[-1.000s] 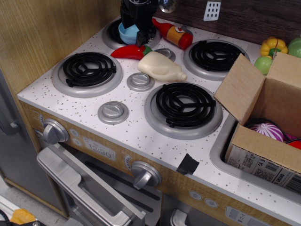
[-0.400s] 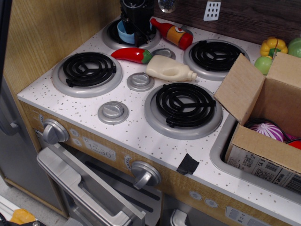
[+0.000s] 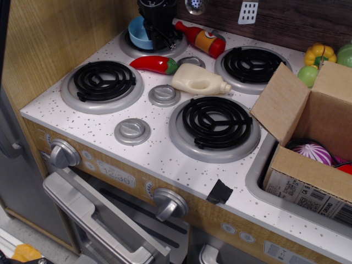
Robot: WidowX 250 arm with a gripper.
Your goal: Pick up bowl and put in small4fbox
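The light-blue bowl (image 3: 137, 33) sits tilted on the back-left burner, at the far left of the stove top. My black gripper (image 3: 160, 39) comes down from above on the bowl's right rim and hides that side. The jaws look closed on the rim. The small4fbox (image 3: 281, 103), a brown cardboard box with upright flaps and barcode labels, stands in the sink at the right, far from the bowl. It holds a purple-and-white toy (image 3: 311, 152).
A red chili (image 3: 154, 64) and a cream bottle (image 3: 199, 81) lie just in front of the bowl. A red ketchup bottle (image 3: 202, 38) lies to its right. A yellow pepper (image 3: 320, 54) and green toys (image 3: 308, 75) sit behind the box. A wooden wall stands at the left.
The bowl has shifted left and tilted up on the back-left burner. The gripper's jaws have narrowed on its right rim. The cream bottle has moved slightly right.
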